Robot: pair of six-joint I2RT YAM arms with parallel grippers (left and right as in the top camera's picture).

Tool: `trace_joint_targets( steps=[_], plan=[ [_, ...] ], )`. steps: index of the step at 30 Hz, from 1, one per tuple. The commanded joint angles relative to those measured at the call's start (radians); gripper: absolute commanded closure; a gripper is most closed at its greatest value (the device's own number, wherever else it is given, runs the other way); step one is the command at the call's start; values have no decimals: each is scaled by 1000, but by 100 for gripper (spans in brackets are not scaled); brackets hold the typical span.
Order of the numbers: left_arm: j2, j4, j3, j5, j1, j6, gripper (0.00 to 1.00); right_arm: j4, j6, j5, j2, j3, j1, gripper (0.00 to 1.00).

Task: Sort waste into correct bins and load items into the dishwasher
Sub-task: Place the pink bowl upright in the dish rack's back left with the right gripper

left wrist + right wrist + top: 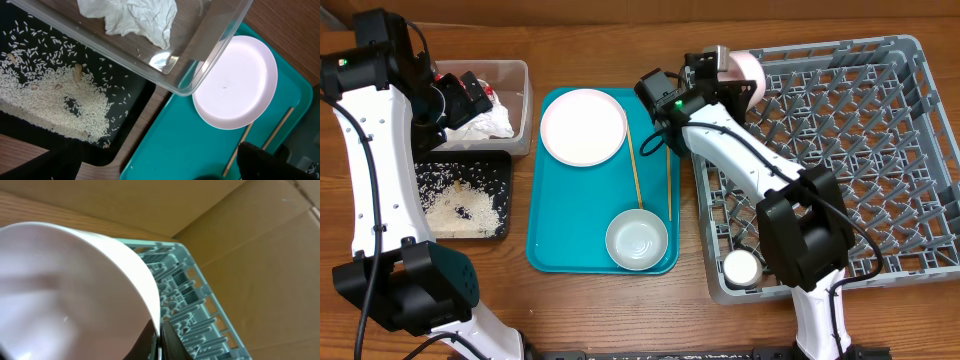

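My right gripper (722,66) is shut on the rim of a pale pink bowl (747,68) and holds it tilted over the far left corner of the grey dish rack (880,110). In the right wrist view the fingers (159,347) pinch the bowl's rim (75,290) above the rack's pegs (195,325). My left gripper (470,95) is open and empty over the clear tub (520,75), which holds the crumpled white napkin (485,122). The left wrist view shows the napkin (135,20), the tub (210,55) and the spread fingers (160,172). Rice lies in the black tray (460,205).
A teal tray (552,230) holds a white plate (583,125), a white bowl (637,240) and two wooden chopsticks (635,170). A small white cup (741,267) stands in the rack's near left corner. Cardboard walls stand behind the rack.
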Motion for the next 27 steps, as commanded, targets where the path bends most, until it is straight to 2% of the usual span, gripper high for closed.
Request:
trace_joint_targets(
  steps=[1, 4, 6, 7, 8, 11, 16, 21, 24, 27],
  plan=[
    [-22, 2, 11, -7, -1, 12, 0, -13, 3, -130, -3, 1, -1, 96],
    [-22, 1, 11, -7, -1, 12, 0, -31, 3, -212, -3, 1, 7, 92],
    [-22, 2, 11, -7, -1, 12, 0, -53, 3, -249, -6, 4, 23, 83],
    [-22, 2, 11, -7, -1, 12, 0, -60, 3, -267, -6, 6, 32, 73],
    [-22, 2, 11, -7, -1, 12, 0, -73, 3, -304, -9, 15, 50, 48],
    [-22, 2, 11, -7, -1, 12, 0, -103, 4, -378, -13, 43, 84, 15],
    [-22, 2, 11, -7, -1, 12, 0, -181, 11, -570, -16, 118, 120, 5],
    [-22, 2, 11, -7, -1, 12, 0, -275, 10, -790, -29, 222, 120, 5],
    [-22, 2, 11, -7, -1, 12, 0, -327, -53, -985, -31, 263, 122, 6],
    [-22, 2, 11, -7, -1, 12, 0, -361, -125, -1205, -31, 246, 122, 13]
  ],
)
